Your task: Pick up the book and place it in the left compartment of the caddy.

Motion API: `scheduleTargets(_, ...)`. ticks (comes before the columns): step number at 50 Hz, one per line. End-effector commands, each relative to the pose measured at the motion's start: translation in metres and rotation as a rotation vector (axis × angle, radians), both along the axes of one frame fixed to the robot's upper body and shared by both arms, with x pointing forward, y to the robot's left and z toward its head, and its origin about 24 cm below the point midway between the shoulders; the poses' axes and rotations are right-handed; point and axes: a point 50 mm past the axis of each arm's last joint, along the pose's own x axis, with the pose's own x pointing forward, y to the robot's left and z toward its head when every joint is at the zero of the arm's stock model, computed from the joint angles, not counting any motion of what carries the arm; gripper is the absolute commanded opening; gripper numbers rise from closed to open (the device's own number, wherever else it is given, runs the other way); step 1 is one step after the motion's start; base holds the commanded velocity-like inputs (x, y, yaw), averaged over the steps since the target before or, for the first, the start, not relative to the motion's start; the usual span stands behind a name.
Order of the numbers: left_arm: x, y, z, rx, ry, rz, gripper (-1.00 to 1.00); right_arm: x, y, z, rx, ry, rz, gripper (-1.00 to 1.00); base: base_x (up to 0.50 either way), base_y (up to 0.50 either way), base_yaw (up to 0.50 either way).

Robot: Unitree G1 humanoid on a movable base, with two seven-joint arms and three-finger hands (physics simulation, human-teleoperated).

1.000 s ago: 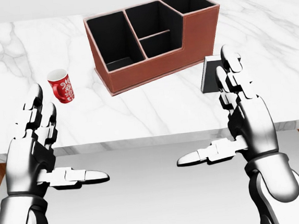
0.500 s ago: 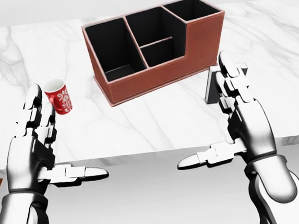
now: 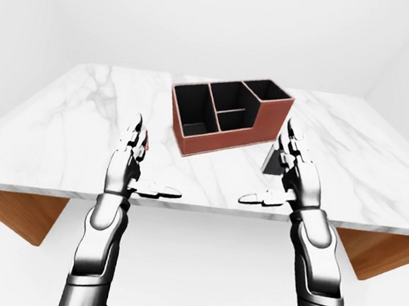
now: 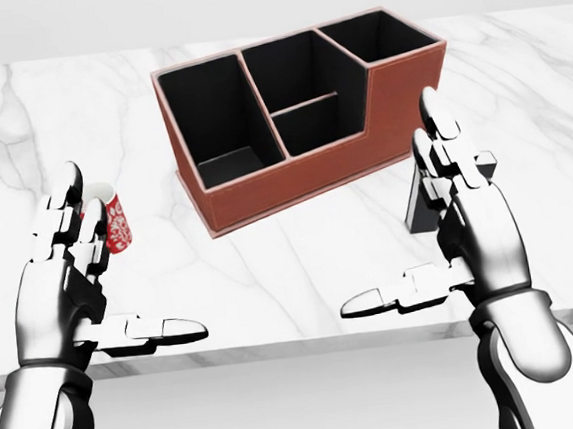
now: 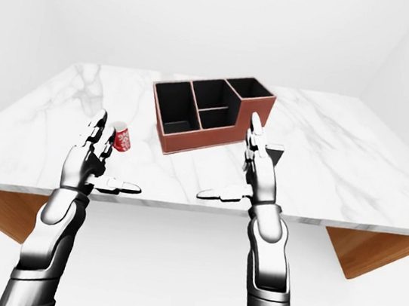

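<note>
A red-brown caddy (image 4: 294,189) with black compartments stands on the white marble table (image 4: 301,263), at the top middle of the head view. Its left compartment (image 4: 212,111) holds nothing. The dark book (image 4: 418,208) stands upright to the right of the caddy, mostly hidden behind my right hand's fingers (image 4: 454,175). My right hand (image 4: 392,210) is open, fingers up and thumb pointing left, just short of the book. My left hand (image 4: 135,258) is open and empty at the left.
A red patterned mug (image 4: 117,224) stands on the table left of the caddy, partly hidden behind my left fingers. The table's near edge (image 4: 298,349) runs under my hands. Brown wooden supports (image 3: 21,211) show under the table ends.
The camera has moved toward the table: the caddy, mug and book sit lower and larger in the head view. Both hands hold the same open pose.
</note>
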Motion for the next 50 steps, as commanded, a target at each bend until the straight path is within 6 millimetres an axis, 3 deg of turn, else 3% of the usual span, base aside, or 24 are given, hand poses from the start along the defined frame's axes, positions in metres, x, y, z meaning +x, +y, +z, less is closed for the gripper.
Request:
scheduleTargets(1,0.001,0.000,0.000,0.003,0.001,-0.001,1.00,-0.001,-0.003,0.013,-0.006,-0.053,-0.004,1.00,0.26,0.00,0.00)
scheduleTargets(14,-0.003,0.002,0.019,-0.016,-0.080,0.002,1.00,-0.006,-0.007,0.036,-0.006,-0.151,-0.013,1.00,0.26,0.00,0.00)
scheduleTargets(25,-0.005,0.008,0.038,-0.054,-0.163,0.021,1.00,-0.006,-0.007,0.041,-0.002,-0.175,-0.015,1.00,0.26,0.00,0.00)
scheduleTargets(50,0.000,0.008,0.028,-0.054,-0.116,0.022,1.00,-0.007,-0.006,0.037,0.002,-0.157,-0.006,1.00,0.25,0.00,0.00)
